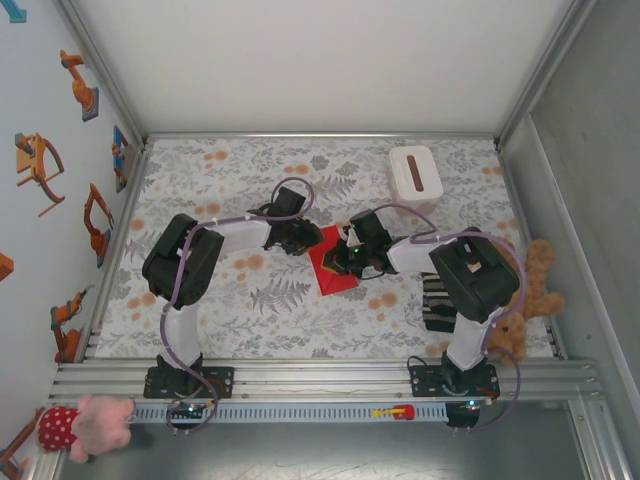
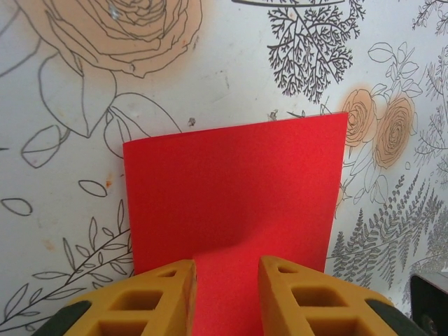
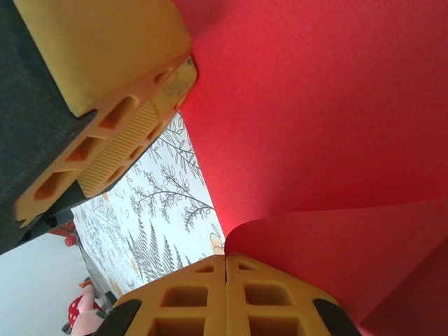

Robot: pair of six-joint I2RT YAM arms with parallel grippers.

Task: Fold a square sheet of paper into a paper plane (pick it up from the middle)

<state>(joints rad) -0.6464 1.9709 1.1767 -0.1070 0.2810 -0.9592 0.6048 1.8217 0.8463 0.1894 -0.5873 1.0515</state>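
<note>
The square sheet of paper (image 1: 332,268) is bright red and lies folded on the floral mat between my two grippers. In the left wrist view the sheet of paper (image 2: 234,182) shows a straight far edge, and a flat part of it lies between my left gripper's (image 2: 227,264) yellow fingers (image 2: 164,294), which stand apart on either side. My right gripper (image 3: 225,257) is shut, and a lifted, curling flap of the red paper (image 3: 336,238) springs from its tips. A finger of the left gripper (image 3: 105,133) hangs just above that paper. From above, the left gripper (image 1: 303,243) and right gripper (image 1: 347,258) meet over the sheet.
A white box with a dark slot (image 1: 415,175) stands at the back right. A dark striped object (image 1: 437,300) and a brown teddy (image 1: 530,300) lie by the right arm. A pink plush toy (image 1: 95,420) sits off the mat at the front left.
</note>
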